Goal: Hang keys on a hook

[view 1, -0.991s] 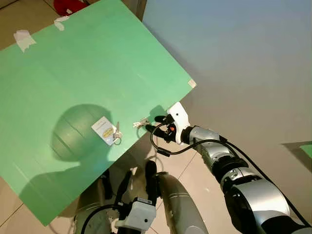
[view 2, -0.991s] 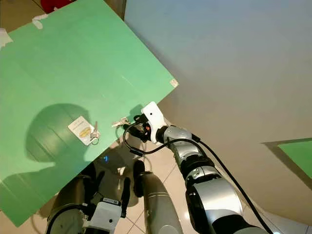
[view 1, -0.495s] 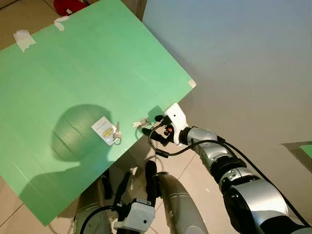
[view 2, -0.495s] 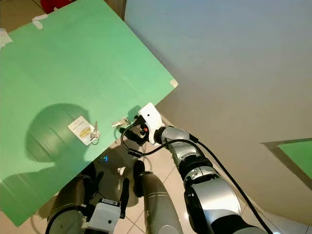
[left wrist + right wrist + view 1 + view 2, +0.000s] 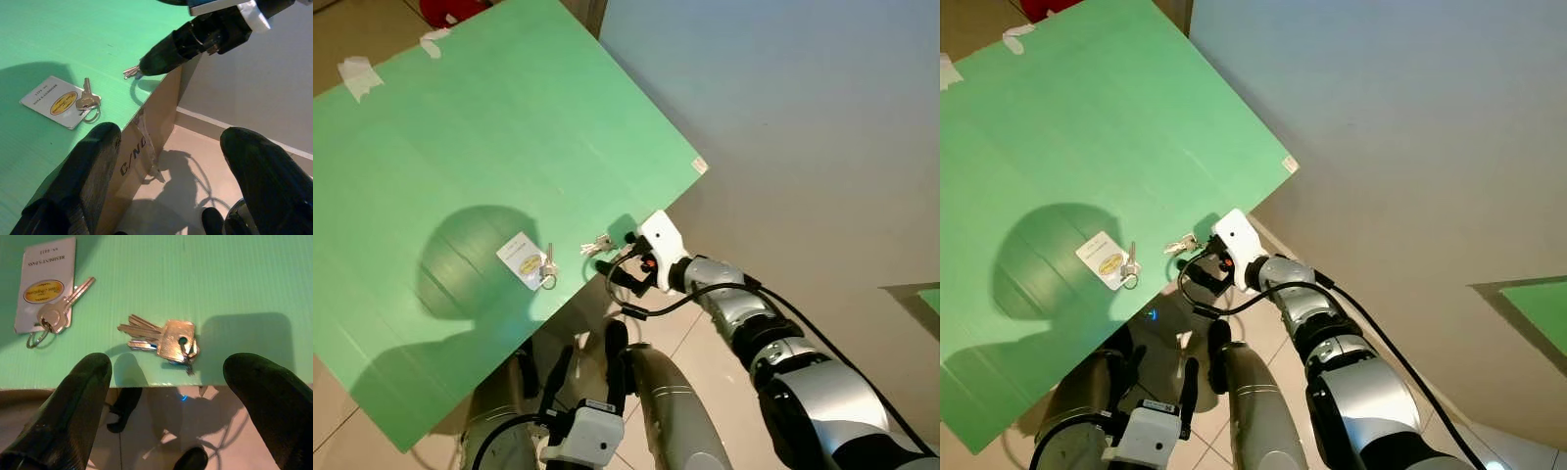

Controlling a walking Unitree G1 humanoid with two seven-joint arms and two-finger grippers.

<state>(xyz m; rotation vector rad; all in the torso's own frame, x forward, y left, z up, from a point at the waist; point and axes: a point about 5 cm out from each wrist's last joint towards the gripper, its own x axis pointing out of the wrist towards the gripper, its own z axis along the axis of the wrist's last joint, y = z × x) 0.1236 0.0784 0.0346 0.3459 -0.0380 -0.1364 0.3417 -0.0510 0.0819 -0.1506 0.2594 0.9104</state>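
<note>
A bunch of silver keys lies on a green board, close to its near edge. A single key on a ring with a white tag lies further in. My right gripper hovers open just off the board's edge, its fingers either side of the bunch without touching it. In the right wrist view the bunch lies between the two black fingers, and the tagged key off to one side. My left gripper hangs open below the board, over the floor.
The board rests on a cardboard box, with tiled floor below it. A grey wall rises to the right. White tape scraps mark the board's far part, and something red lies beyond it.
My right gripper has crept a little to the left, closer to the bunch of keys. The keys and the left arm have not moved.
</note>
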